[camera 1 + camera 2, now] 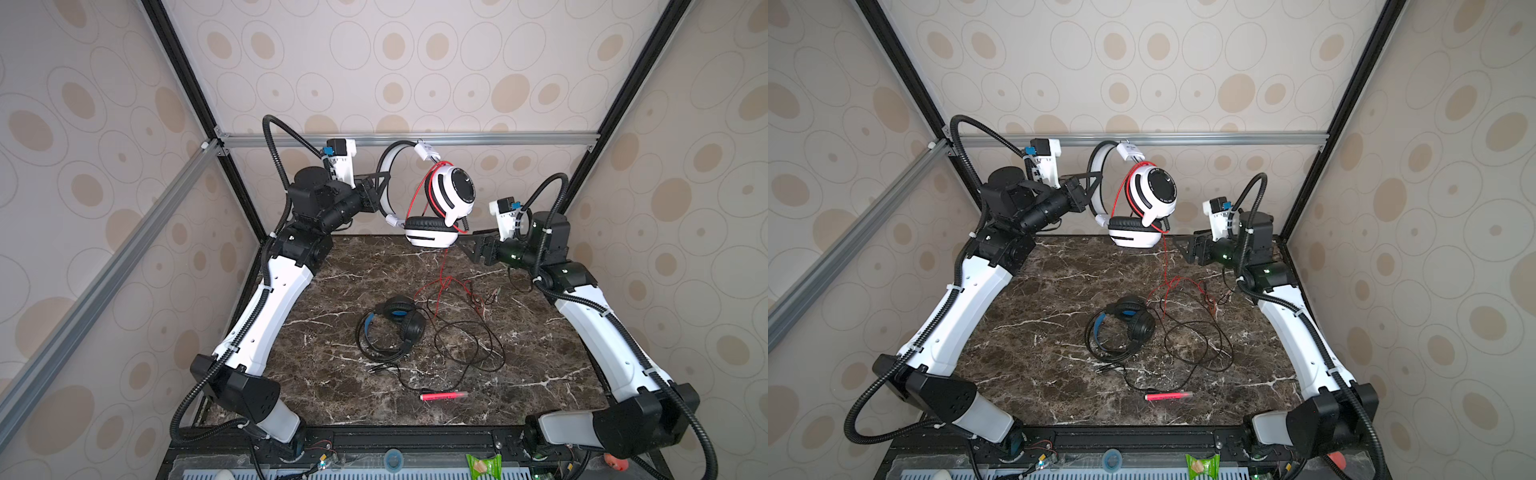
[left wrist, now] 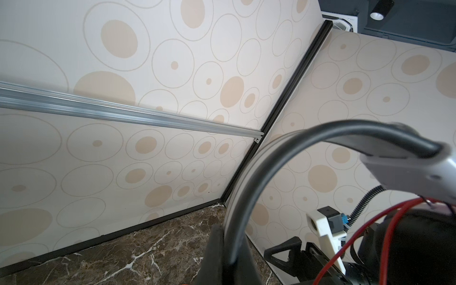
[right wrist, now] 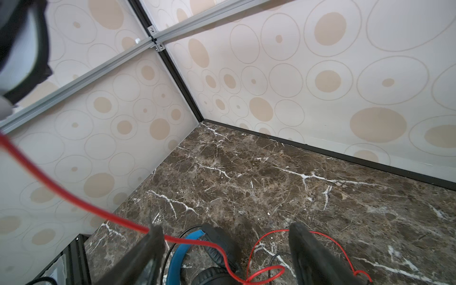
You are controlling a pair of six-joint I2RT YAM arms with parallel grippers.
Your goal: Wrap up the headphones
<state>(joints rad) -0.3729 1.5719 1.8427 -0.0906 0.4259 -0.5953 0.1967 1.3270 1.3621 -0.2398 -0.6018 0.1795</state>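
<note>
Brown marble worktop (image 1: 540, 332), walled by circle-patterned panels (image 1: 415, 62). Nearest, the black over-ear headset with blue-lined band (image 1: 392, 322) lies flat mid-worktop, untouched. Farther back, my left tool (image 1: 380, 183) is pressed together on the grey band of the white, black-striped headset (image 1: 451, 195). It holds the headset aloft, I judge, so its thin red cord (image 1: 444, 266) hangs free for winding. My right tool (image 3: 227, 228) stands spread. Only its wrist view shows that cord crossing between the jaws, unpinched.

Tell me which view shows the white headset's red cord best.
Both top views: the red cord shows whole there, looped around the white headset, then hanging down to a loose tangle on the table. The left wrist view shows only short strands of the cord, the right wrist view one close stretch.
</note>
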